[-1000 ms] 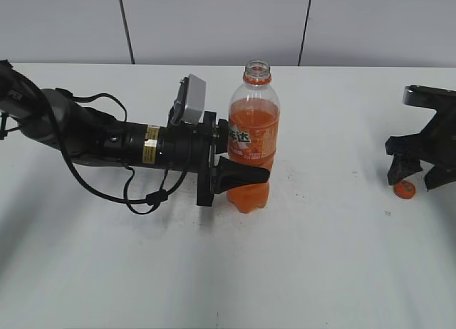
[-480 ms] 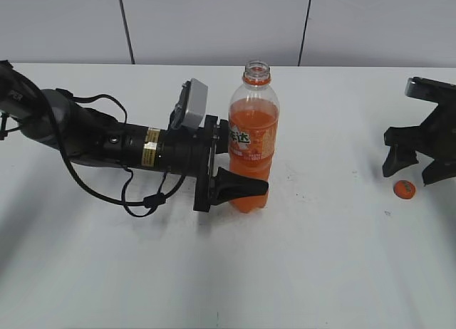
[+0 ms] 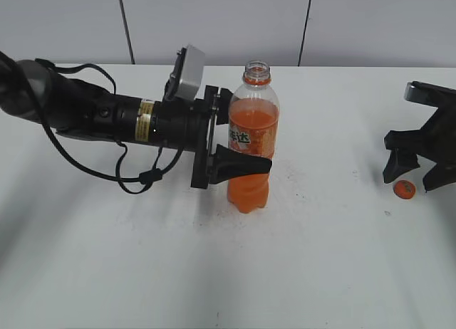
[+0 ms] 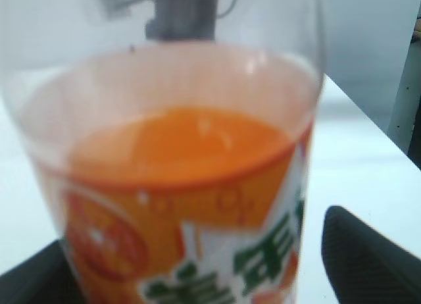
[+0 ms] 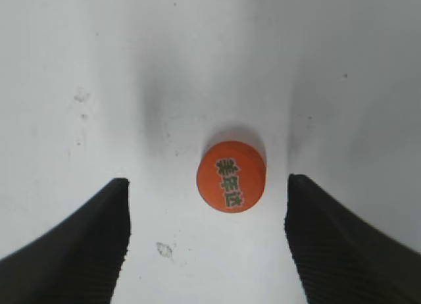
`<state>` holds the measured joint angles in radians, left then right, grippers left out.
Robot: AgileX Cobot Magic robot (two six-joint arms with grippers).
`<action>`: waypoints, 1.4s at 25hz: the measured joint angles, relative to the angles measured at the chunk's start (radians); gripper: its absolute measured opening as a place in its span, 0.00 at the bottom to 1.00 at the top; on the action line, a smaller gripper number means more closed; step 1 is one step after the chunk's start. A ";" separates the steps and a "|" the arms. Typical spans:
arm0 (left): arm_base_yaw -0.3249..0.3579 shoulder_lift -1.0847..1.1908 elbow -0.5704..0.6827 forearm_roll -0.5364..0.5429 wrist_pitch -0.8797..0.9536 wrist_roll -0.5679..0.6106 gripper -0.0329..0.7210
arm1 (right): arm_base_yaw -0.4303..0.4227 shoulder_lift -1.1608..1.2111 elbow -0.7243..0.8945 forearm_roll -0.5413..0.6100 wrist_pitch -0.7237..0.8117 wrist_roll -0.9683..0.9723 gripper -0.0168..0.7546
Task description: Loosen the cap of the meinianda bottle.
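- Left arm [image 3: 92, 115] is extended roughly level over the table from the left edge, cable looped beneath it, wrist camera housing [image 3: 187, 72] on top.
- Left gripper [image 3: 239, 140] is set sideways around the meinianda bottle [image 3: 251, 140] at label height; the near finger [image 3: 242, 165] is seen across the front of the lower label. In the left wrist view a gap shows between that dark pad [image 4: 368, 258] and the bottle wall, so firm contact cannot be told; jaws are parted at about bottle width.
- Bottle stands upright near table centre, mouth [image 3: 257, 70] uncapped, orange neck ring visible, drink level at the top of the label [image 4: 191, 245].
- Right arm is seen only as its end at the right edge; right gripper [image 3: 415, 171] is pointed down at the table, fingers spread wide, nothing held.
- The cap [image 3: 404, 189] lies flat on the table, well apart from the bottle, print facing up. In the right wrist view the cap [image 5: 231, 176] is between the two ribbed black fingers [image 5: 72, 248], touching neither.
- Surface: white table [image 3: 306, 272], lightly scuffed and speckled, soft shadows cast under both arms.
- Room: pale panelled wall [image 3: 214, 23] with dark vertical seams behind the table.
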<state>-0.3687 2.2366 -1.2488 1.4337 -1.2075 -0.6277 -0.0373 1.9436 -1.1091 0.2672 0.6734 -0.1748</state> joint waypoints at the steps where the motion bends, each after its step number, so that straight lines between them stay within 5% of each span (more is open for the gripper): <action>1: 0.000 -0.013 0.000 0.000 0.000 -0.007 0.82 | 0.000 0.000 0.000 0.000 0.008 0.000 0.73; 15: 0.000 -0.280 0.000 -0.013 -0.001 -0.076 0.82 | 0.000 -0.173 -0.037 0.016 0.087 0.000 0.73; 21: 0.000 -0.445 0.000 -0.028 0.092 -0.224 0.82 | 0.000 -0.291 -0.067 0.027 0.144 0.000 0.73; 25: -0.001 -0.575 0.001 0.000 0.385 -0.354 0.82 | 0.000 -0.366 -0.070 0.038 0.182 0.000 0.73; 30: -0.003 -0.650 0.001 0.048 1.036 -0.399 0.82 | 0.000 -0.449 -0.071 0.041 0.215 0.000 0.73; 33: 0.002 -0.638 0.001 -0.086 1.469 -0.381 0.82 | 0.000 -0.486 -0.071 0.041 0.238 0.000 0.73; 35: 0.015 -0.631 0.001 -0.297 1.631 -0.246 0.82 | 0.000 -0.504 -0.071 0.041 0.250 0.000 0.73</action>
<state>-0.3537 1.6060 -1.2479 1.1371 0.4236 -0.8737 -0.0373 1.4393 -1.1806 0.3086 0.9238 -0.1748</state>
